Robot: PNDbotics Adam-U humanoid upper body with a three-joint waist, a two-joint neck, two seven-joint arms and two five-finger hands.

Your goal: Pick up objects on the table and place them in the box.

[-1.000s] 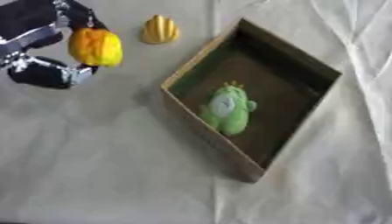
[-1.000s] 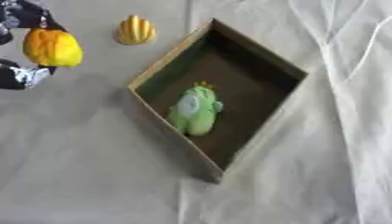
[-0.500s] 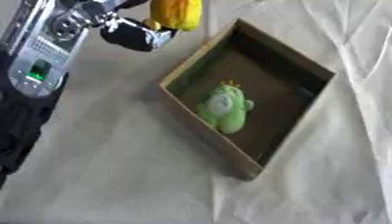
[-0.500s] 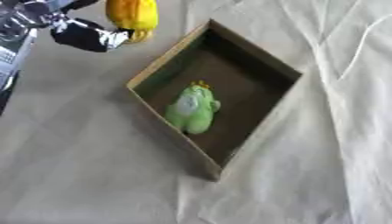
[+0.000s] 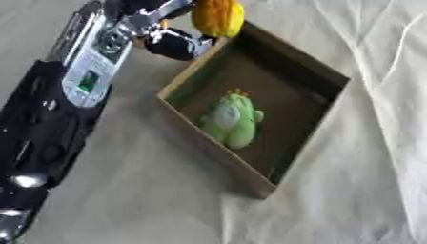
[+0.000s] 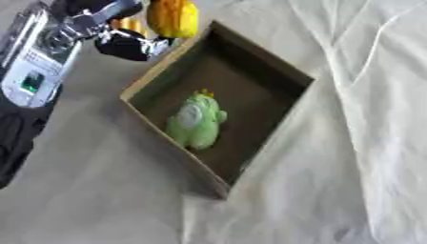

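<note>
An open cardboard box (image 5: 189,138) lies askew on the cloth, with a green plush toy (image 5: 233,120) lying inside it. My left hand (image 5: 171,37) reaches in from the left and is shut on an orange-yellow object (image 5: 218,16), held just above the box's far left corner. Behind the hand, a small yellow-orange thing (image 6: 129,25) on the cloth peeks out, mostly hidden. My right hand shows in neither view.
My left forearm (image 5: 79,81), black with a silver panel, crosses the left side of the view down to the lower left corner. A wrinkled white cloth (image 5: 375,157) covers the table, with folds to the right of the box.
My left hand has carried the orange-yellow object to the right, from the far left to the box's far left corner. The arm now fills the left side.
</note>
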